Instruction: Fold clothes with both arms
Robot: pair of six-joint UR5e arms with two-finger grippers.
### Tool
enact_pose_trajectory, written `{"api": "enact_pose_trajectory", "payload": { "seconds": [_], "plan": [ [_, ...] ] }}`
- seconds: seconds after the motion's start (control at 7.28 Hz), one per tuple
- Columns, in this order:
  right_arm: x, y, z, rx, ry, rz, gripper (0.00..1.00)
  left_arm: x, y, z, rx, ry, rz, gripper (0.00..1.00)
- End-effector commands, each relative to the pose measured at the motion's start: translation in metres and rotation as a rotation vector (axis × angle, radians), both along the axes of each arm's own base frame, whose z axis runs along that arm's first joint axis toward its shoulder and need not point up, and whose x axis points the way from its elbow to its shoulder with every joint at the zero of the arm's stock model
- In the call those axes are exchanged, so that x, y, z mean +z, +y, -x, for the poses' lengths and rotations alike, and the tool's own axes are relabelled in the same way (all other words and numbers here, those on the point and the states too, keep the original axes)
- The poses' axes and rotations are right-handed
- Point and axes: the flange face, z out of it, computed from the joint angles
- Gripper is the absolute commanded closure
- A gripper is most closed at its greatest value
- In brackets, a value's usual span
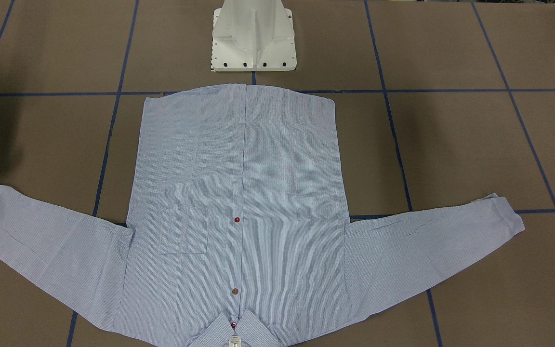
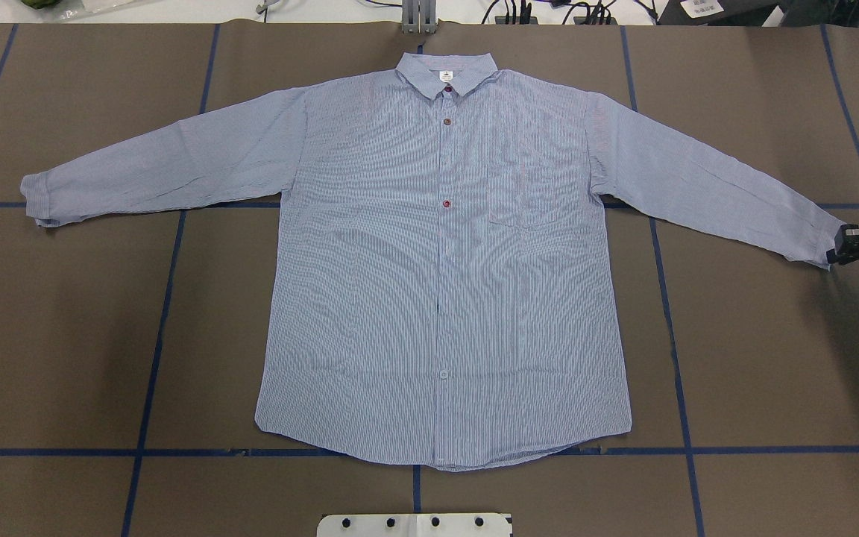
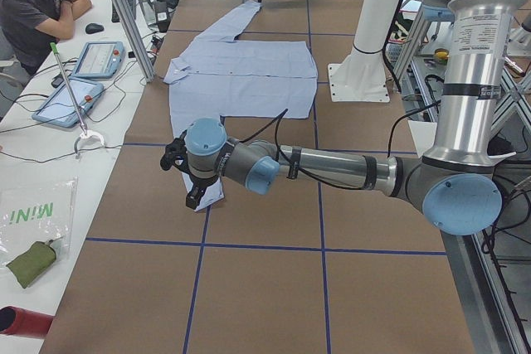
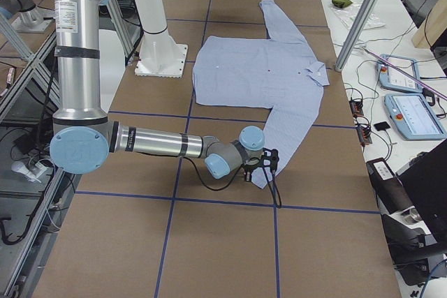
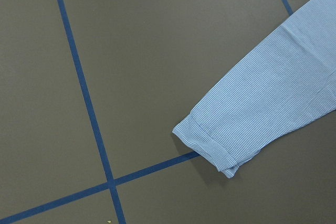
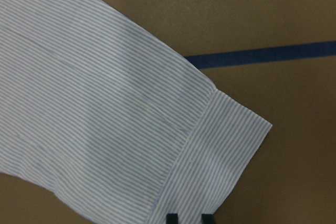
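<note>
Brown blue-taped table (image 2: 772, 373) holds the shirt (image 2: 444, 283) flat, collar (image 2: 418, 73) at 12 o'clock. At 3 o'clock the right gripper (image 2: 845, 250), narrowly parted, meets the cuff (image 2: 817, 240); the left gripper (image 3: 191, 192) hangs high above the table, open or closed I cannot tell. A shallow pinch may slip, skewing the sleeve (image 2: 713, 186).

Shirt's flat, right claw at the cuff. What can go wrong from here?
1. The right claw has its fingertips apart at the very edge of the right cuff. Closing there may pinch only a sliver, which could slip when lifted.
2. The left cuff has a rumpled, doubled-over corner. A grasp there might catch uneven layers and skew the fold.
3. The shirt lies smooth. Dragging a sleeve instead of lifting it could wrinkle the body.
</note>
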Motion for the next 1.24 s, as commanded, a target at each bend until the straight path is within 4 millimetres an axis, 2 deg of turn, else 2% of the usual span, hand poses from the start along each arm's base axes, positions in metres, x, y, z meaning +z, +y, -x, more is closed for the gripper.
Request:
{"api": "enact_pose_trajectory", "payload": {
  "seconds": [0.0, 0.27, 0.55, 0.82, 1.1],
  "plan": [
    [-0.0007, -0.0028, 0.0104, -0.011, 0.023, 0.011, 0.42, -0.0002, 0.0, -0.0001, 0.0, 0.001, 0.0, 0.0],
    [0.0032, -0.0015, 0.0121, -0.012, 0.037, 0.011, 0.43, -0.0027, -0.0018, -0.0002, -0.006, 0.004, 0.004, 0.0],
    [0.0048, -0.0029, 0.0068, -0.001, 0.038, 0.013, 0.48, -0.005, -0.0017, -0.0002, -0.006, 0.004, -0.001, 0.0],
    [0.0056, -0.0042, 0.0022, 0.008, 0.039, 0.015, 0.58, -0.0072, -0.0015, -0.0002, -0.007, 0.005, -0.003, 0.0],
    [0.0066, -0.004, 0.0022, 0.008, 0.04, 0.018, 0.6, -0.0072, -0.0015, -0.0002, -0.007, 0.005, -0.003, 0.0]
  ]
}}
